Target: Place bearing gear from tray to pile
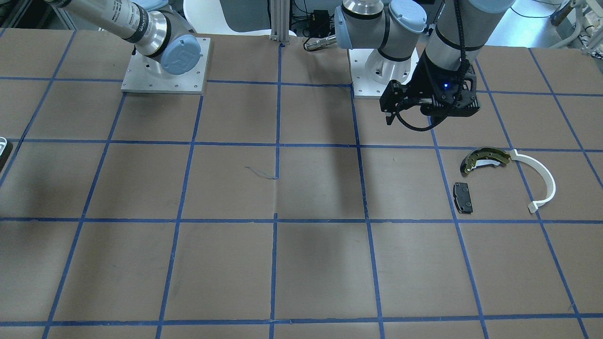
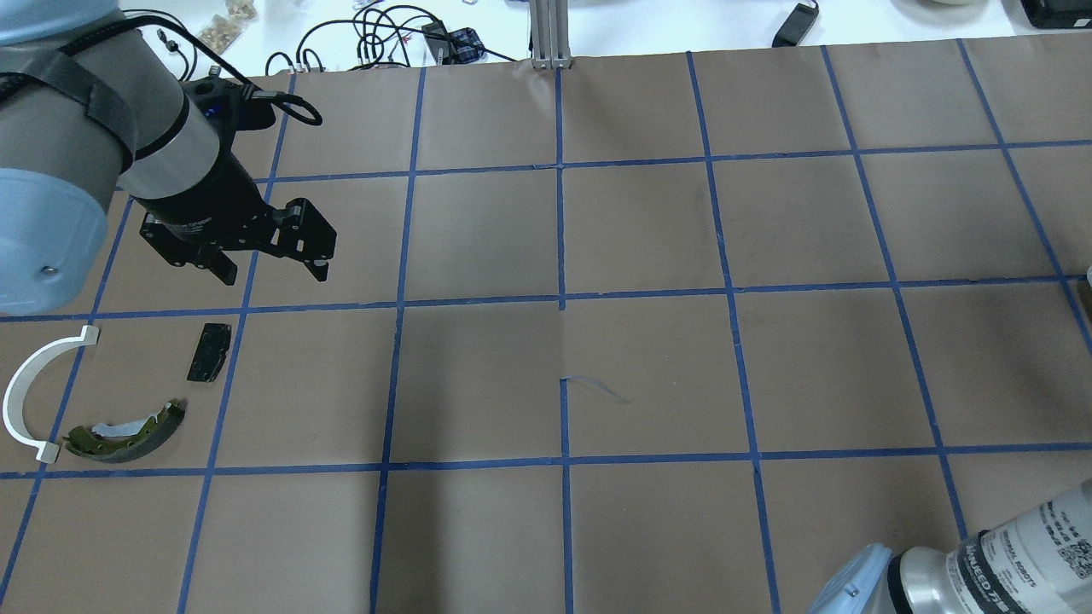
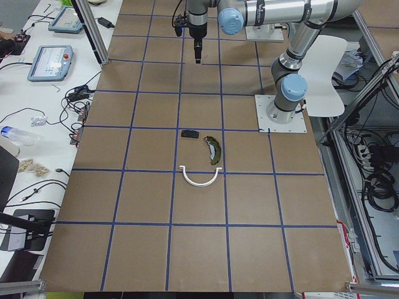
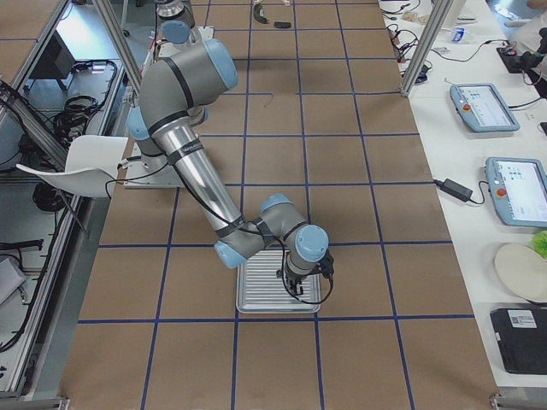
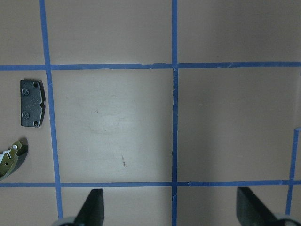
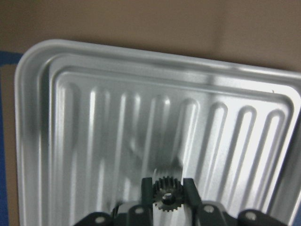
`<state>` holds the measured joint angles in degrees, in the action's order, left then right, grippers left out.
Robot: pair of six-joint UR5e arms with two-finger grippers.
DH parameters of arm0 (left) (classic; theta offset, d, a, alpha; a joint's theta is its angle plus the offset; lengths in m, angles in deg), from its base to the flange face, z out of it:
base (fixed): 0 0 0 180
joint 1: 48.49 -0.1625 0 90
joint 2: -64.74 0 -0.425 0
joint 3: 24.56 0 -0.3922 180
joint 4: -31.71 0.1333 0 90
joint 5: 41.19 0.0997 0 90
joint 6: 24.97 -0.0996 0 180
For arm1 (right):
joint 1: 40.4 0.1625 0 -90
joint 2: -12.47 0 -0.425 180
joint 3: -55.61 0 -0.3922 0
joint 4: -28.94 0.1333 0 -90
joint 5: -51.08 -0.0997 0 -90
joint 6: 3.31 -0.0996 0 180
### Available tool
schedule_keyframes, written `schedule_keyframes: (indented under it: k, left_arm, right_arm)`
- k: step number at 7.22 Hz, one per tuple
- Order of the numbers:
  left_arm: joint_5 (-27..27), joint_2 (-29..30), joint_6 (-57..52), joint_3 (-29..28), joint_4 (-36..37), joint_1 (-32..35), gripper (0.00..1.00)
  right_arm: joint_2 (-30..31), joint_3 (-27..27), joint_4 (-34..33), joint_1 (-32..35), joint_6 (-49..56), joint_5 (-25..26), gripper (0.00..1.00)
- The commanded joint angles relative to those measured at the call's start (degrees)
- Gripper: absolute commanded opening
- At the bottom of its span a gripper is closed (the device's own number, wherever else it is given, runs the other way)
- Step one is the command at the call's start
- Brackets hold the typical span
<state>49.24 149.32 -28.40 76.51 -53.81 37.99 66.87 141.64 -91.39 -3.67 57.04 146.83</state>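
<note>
In the right wrist view my right gripper is shut on a small dark toothed bearing gear, low over the ribbed silver tray. The exterior right view shows that gripper above the tray. The pile lies far off: an olive-gold brake shoe, a white curved strip and a black pad. My left gripper hangs open and empty above the table just beyond the pad. Its wrist view shows the pad and the shoe's tip.
Brown paper with a blue tape grid covers the table. The right arm's base plate and the left arm's base stand at the robot's edge. An aluminium post and cables lie at the far edge. The tray's corner shows.
</note>
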Motion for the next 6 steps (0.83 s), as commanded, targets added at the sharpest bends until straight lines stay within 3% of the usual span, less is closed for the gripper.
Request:
schedule_keyframes:
  k: [1,3,6]
  left_arm:
    - [0.0,0.0,0.0,0.0,0.0,0.0,1.0]
    - [0.0,0.1,0.0,0.0,0.0,0.0,1.0]
    - [-0.1,0.1,0.0,0.0,0.0,0.0,1.0]
  right_arm:
    - [7.1,0.1,8.2,5.1,-6.3,-0.9,0.04]
    - [12.6,1.7,12.7,16.8,-18.4,-1.1,0.05]
    - [18.4,8.5,12.8,36.9,-48.6,-8.0,0.05]
